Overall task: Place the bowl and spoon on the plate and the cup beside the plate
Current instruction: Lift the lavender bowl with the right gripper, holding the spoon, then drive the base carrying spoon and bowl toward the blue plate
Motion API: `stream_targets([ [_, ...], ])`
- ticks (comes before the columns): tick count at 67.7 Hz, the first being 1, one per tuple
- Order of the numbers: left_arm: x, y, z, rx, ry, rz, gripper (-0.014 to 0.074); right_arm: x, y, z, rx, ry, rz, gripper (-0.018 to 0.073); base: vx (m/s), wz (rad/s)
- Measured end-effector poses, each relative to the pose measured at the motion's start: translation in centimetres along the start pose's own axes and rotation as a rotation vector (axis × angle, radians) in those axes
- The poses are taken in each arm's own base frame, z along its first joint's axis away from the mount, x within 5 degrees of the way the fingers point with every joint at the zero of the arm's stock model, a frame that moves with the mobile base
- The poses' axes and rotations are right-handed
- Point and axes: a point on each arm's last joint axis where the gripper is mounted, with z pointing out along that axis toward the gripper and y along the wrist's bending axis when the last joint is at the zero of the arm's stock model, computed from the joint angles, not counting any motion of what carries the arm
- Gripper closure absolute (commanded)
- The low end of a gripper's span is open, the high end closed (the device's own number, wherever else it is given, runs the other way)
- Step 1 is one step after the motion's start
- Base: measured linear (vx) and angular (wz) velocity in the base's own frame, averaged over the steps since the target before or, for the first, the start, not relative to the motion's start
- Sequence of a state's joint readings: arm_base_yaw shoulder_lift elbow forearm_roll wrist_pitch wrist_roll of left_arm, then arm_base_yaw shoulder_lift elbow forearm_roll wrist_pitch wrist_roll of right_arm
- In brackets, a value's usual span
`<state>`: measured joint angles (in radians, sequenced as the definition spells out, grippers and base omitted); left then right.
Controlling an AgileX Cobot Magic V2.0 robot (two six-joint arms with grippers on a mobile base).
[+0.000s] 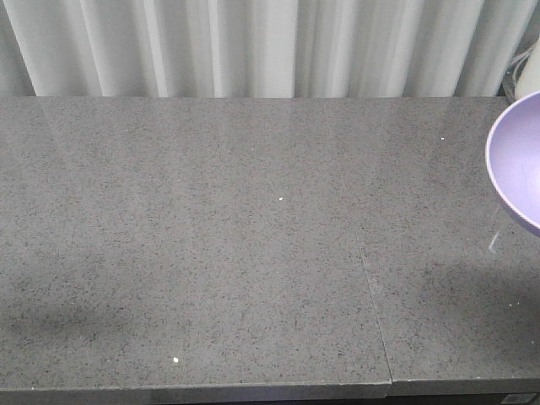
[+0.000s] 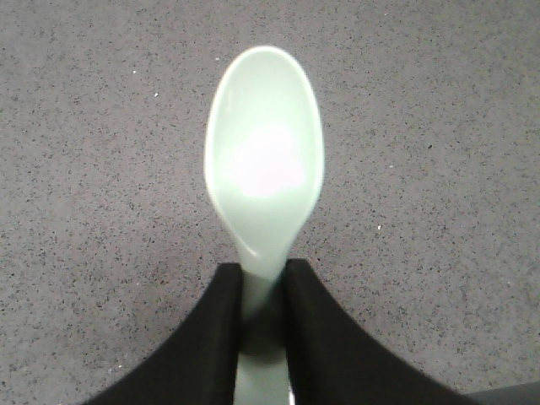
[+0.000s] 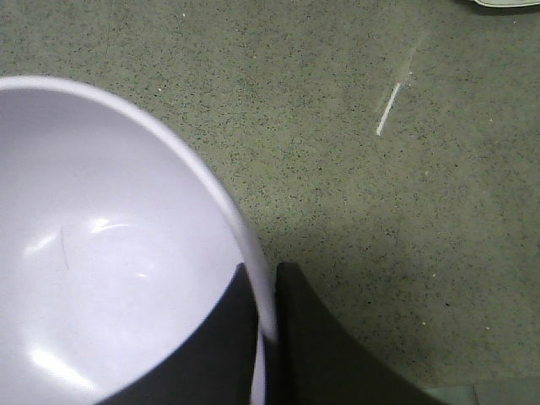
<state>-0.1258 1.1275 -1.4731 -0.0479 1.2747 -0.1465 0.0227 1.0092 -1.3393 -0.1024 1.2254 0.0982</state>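
In the left wrist view my left gripper [image 2: 263, 268] is shut on the handle of the pale mint-green spoon [image 2: 266, 160], whose scoop points away, face up, above the grey table. My right gripper [image 3: 263, 274] is shut on the rim of the lavender bowl [image 3: 101, 253], one finger inside the wall and one outside. The front view shows only part of that bowl [image 1: 519, 160], tilted at the right edge above the table, and neither gripper. The plate and the cup are out of view.
The speckled grey tabletop [image 1: 253, 236] has a seam [image 1: 371, 287] running toward the front edge, and white curtains hang behind it. A cream-white object [image 1: 528, 78] stands at the far right behind the bowl. A pale sliver [image 3: 506, 2] shows at the right wrist view's top edge.
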Motion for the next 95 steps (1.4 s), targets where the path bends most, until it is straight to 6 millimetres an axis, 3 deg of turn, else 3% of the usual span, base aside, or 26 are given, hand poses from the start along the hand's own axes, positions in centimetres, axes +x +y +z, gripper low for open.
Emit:
stream_targets([
  [95, 0.00, 0.00, 0.00, 0.000, 0.000, 0.000, 0.0603, 0.13, -0.01, 0.00, 0.001, 0.015, 0.000, 0.0570, 0.00, -0.02],
])
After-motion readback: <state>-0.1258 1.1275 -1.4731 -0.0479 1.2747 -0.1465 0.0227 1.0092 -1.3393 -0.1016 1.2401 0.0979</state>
